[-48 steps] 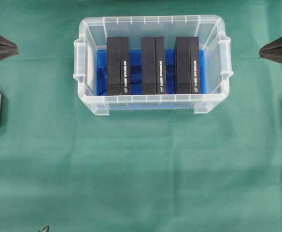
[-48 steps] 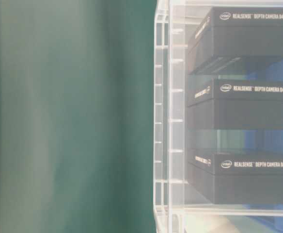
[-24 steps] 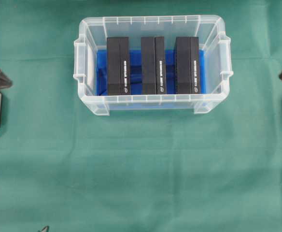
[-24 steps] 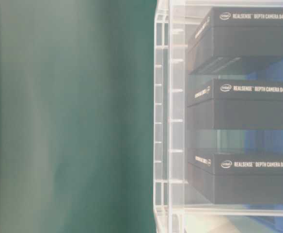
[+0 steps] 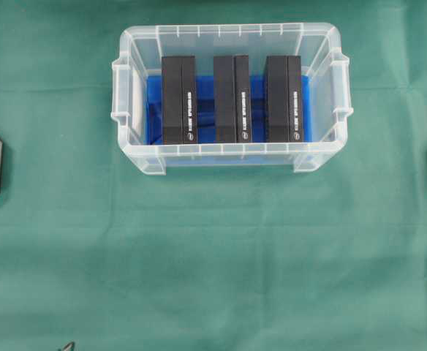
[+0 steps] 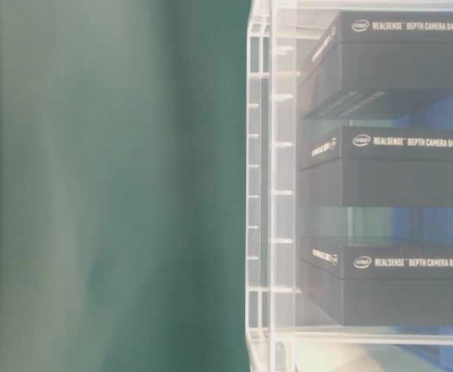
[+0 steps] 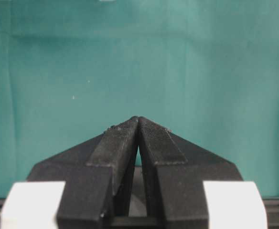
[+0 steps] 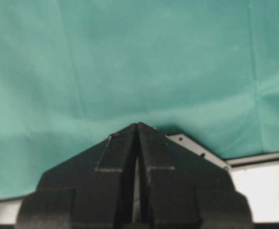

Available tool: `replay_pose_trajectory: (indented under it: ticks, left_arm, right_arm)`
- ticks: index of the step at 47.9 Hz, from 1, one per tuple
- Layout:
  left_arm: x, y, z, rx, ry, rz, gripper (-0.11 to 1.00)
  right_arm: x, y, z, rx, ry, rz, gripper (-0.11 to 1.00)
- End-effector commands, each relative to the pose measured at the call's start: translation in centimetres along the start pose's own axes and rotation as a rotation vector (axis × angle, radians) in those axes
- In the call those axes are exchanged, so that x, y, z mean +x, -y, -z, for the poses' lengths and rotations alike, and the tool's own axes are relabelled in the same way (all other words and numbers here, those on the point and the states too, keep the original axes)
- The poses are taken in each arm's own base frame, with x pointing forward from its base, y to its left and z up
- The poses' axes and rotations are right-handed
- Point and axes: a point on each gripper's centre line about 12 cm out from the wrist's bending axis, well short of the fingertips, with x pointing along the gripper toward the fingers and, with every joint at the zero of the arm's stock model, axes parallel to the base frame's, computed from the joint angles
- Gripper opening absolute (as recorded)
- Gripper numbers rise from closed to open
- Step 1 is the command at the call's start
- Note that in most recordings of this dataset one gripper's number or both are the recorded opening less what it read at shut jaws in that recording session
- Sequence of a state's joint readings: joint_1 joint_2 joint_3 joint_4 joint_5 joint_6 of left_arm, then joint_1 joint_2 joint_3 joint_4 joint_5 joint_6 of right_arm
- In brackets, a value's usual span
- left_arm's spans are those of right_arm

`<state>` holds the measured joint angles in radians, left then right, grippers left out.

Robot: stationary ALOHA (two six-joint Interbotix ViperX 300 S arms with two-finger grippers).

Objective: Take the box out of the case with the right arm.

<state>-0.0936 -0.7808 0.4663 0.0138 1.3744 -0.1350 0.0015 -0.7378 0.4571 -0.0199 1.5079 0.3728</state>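
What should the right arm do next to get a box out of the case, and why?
Probably swing the right gripper toward the case and open it. Its jaws are shut over bare green cloth, and three boxes stand untouched inside; the right box looks nearest.

Left gripper (image 7: 138, 119) closed, right gripper (image 8: 137, 125) closed — empty

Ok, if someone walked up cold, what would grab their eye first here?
Probably the clear case with its bright blue bottom, sitting at the far middle of the green cloth. Three black boxes stand side by side inside it, white lettering showing. Both wrist views show mostly cloth, with the left gripper and right gripper shut, holding nothing.
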Motion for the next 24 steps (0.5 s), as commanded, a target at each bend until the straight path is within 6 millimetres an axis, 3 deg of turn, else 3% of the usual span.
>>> replay_pose_trajectory:
  ticks: [1,16,24]
  left_arm:
    - [-0.56,0.08,-0.55,0.001,0.026,0.002,0.02]
    - [-0.56,0.09,-0.56,0.000,0.028,0.002,0.02]
    - [-0.60,0.09,-0.59,0.001,0.029,0.002,0.02]
  right_arm:
    - [-0.67,0.01,-0.40,0.084,0.019,0.001,0.01]
    - [-0.44,0.34,0.25,0.808,-0.042,0.061,0.01]
    - [-0.45,0.35,0.32,0.986,-0.041,0.070,0.01]
